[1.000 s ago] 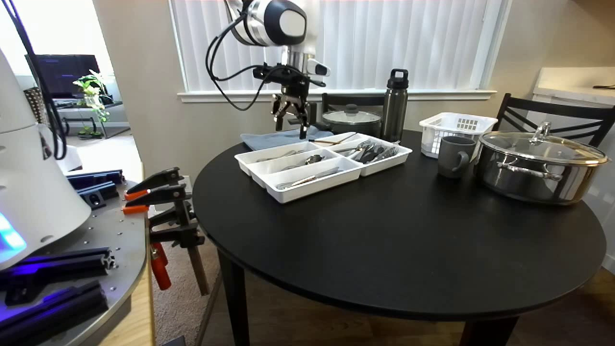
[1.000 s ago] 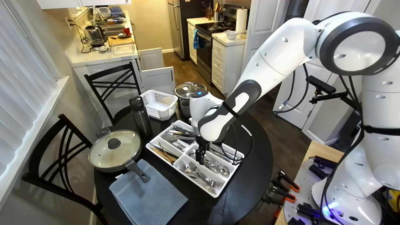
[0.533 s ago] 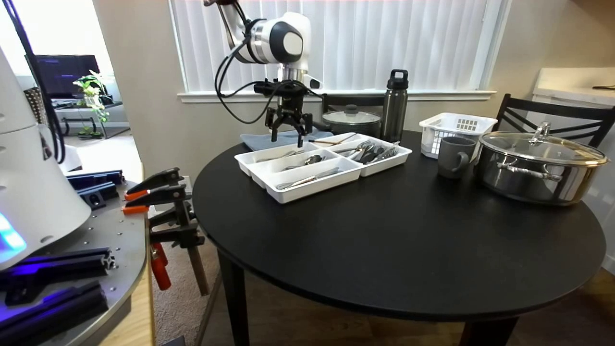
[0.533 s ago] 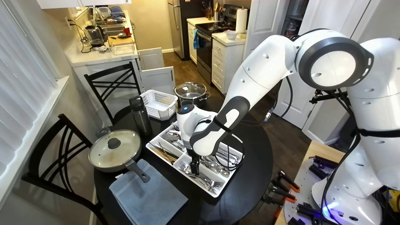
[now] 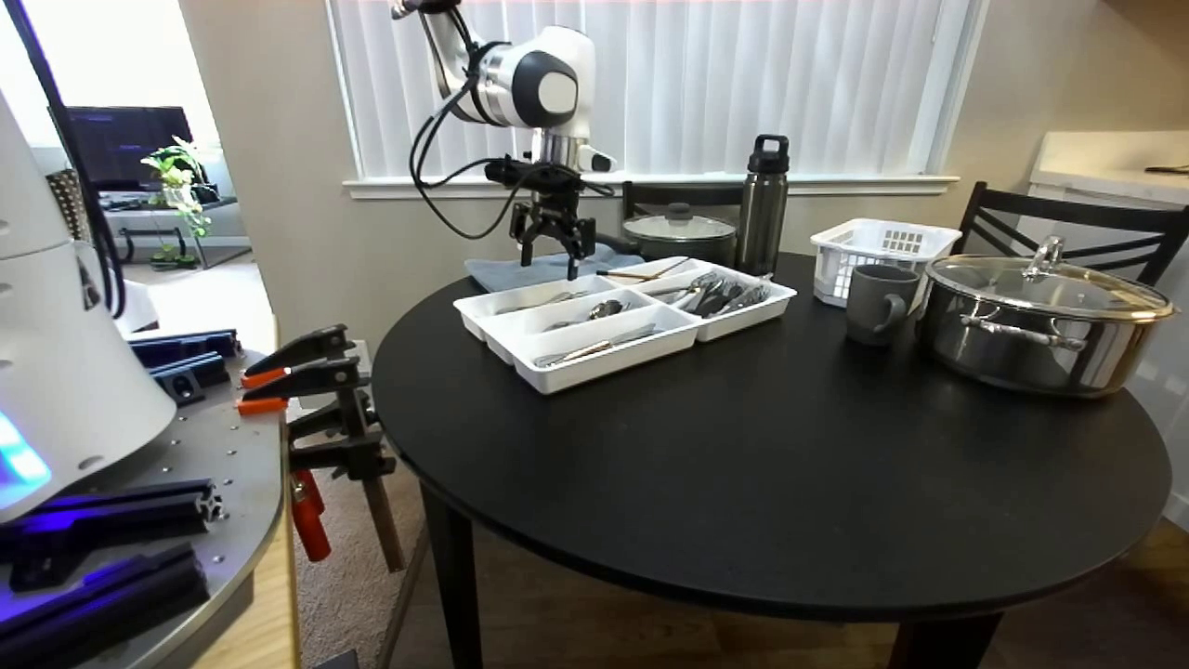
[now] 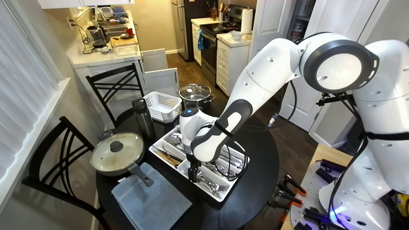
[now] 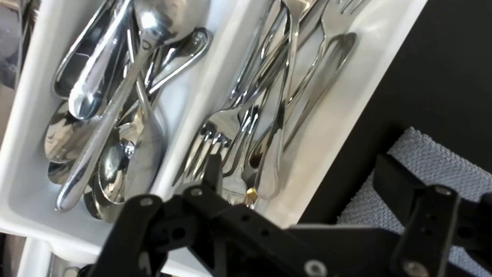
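Note:
My gripper (image 7: 300, 171) stands wide open with nothing between its fingers. It hangs above one edge of a white divided cutlery tray (image 5: 604, 366), apart from it. In the wrist view, one finger (image 7: 213, 173) is over the compartment with metal forks (image 7: 221, 125); the opposite finger (image 7: 396, 184) is out past the tray's rim, above a folded blue-grey cloth (image 7: 442, 165). Spoons (image 7: 161, 19) fill the compartment beside the forks. Wooden sticks (image 6: 167, 156) lie in another compartment. In an exterior view the arm hides part of the tray's middle.
Beside the cloth stands a lidded pan (image 6: 118, 153), its handle reaching over the cloth. A dark bottle (image 5: 764, 214), white basket (image 5: 882, 237), grey mug (image 5: 873, 302) and steel pot (image 5: 1031, 348) share the round black table (image 5: 762, 474). Black chairs (image 6: 64, 159) surround it.
The gripper has shifted from over the spoons across the forks toward the tray's cloth-side edge, coming down somewhat and turning. It stays open, and the tray's contents look unmoved.

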`<state>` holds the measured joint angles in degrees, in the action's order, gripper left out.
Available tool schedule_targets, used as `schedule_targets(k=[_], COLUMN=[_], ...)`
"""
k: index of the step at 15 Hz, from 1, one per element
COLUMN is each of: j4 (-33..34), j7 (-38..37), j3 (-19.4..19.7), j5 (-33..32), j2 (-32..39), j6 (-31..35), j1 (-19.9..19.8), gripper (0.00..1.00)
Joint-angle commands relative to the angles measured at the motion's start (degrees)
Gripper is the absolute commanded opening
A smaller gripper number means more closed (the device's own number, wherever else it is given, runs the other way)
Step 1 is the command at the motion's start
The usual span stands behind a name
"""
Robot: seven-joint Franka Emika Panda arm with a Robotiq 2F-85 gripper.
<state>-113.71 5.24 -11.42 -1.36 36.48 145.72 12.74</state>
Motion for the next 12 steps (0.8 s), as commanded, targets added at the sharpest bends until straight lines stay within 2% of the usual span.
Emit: schedule_targets(k=[1,12], j4=[-0.2,5.2], j7=[-2.9,-1.6], j3=[0.3,-0.1], j5=[1.3,1.4], j2=[1.2,7.6], j6=[3.8,4.0], j1=[0.2,-0.7], gripper=[1.00,1.00])
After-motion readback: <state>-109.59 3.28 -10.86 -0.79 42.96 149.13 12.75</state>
